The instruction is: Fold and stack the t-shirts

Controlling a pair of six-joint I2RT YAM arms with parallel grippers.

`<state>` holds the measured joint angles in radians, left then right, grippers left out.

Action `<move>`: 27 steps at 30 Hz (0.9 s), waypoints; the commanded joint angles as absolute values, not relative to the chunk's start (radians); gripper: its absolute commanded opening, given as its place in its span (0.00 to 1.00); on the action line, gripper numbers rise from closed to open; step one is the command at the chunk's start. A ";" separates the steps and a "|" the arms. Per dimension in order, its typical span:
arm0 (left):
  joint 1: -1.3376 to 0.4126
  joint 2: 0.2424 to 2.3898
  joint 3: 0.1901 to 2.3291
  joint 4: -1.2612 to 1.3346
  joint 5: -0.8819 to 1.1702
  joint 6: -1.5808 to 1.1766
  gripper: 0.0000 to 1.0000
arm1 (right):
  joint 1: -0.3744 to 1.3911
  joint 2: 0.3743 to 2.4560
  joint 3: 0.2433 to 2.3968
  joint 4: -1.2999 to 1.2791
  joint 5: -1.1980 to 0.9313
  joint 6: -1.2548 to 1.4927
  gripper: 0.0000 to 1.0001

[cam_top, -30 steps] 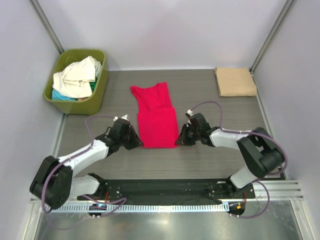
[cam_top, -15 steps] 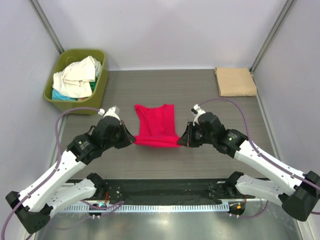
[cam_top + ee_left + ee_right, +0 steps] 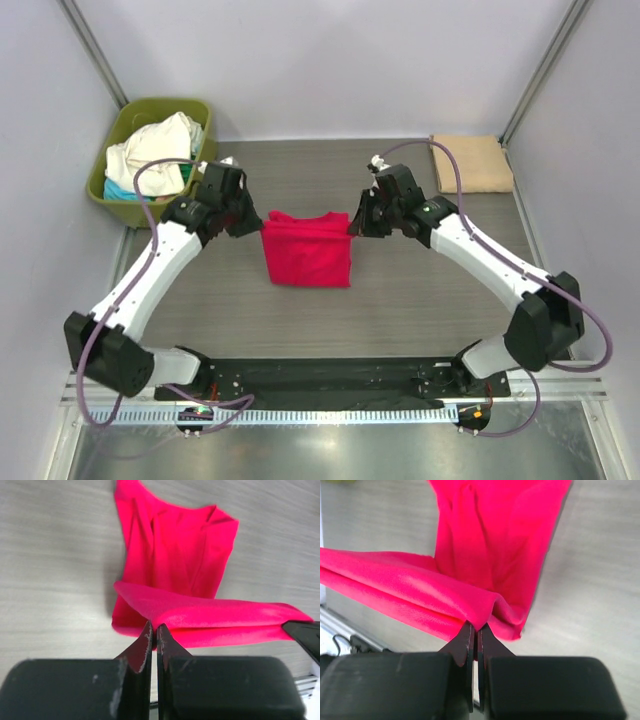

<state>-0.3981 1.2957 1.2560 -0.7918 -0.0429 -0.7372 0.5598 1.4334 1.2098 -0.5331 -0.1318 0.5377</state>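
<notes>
Left jaws and right jaws each clench 1 corner of the red t-shirt [image 3: 308, 250], which lies mid-tabletop [image 3: 420, 300] with the held edge lifted. Risk: unequal release or cloth slip from 1 side would skew the fold.

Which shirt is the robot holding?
The red t-shirt, pinched by the left gripper and right gripper. The tan shirt lies alone; other shirts sit in the green tub.

a lab cell: plain walls [image 3: 330, 70], metal posts [image 3: 93, 50] (arms [image 3: 150, 272] bolted down)
</notes>
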 commanded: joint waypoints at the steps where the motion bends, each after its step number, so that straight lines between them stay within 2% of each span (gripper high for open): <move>1: -0.321 1.400 1.380 -0.764 -0.045 -0.641 0.00 | 0.485 1.503 1.304 -0.589 -0.072 0.434 0.01; 10: -0.229 1.773 1.609 -0.750 0.028 -0.598 0.00 | 0.413 1.758 1.469 -0.563 -0.130 0.407 0.01; 17: -0.176 1.969 1.730 -0.735 0.075 -0.589 0.00 | 0.380 1.928 1.604 -0.557 -0.167 0.399 0.01; 25: -0.156 2.193 2.026 -0.870 0.057 -0.568 0.00 | 0.342 2.112 1.773 -0.560 -0.247 0.405 0.01; 26: -0.150 2.215 2.054 -0.883 0.051 -0.566 0.00 | 0.339 2.127 1.792 -0.561 -0.258 0.403 0.10; 27: -0.147 2.265 2.109 -0.917 0.043 -0.563 0.09 | 0.331 2.144 1.828 -0.560 -0.280 0.400 0.32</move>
<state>-0.2001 2.2021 2.0026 -0.8337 0.1379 -0.6117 0.3714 2.1120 1.7451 -0.5205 -0.2695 0.4393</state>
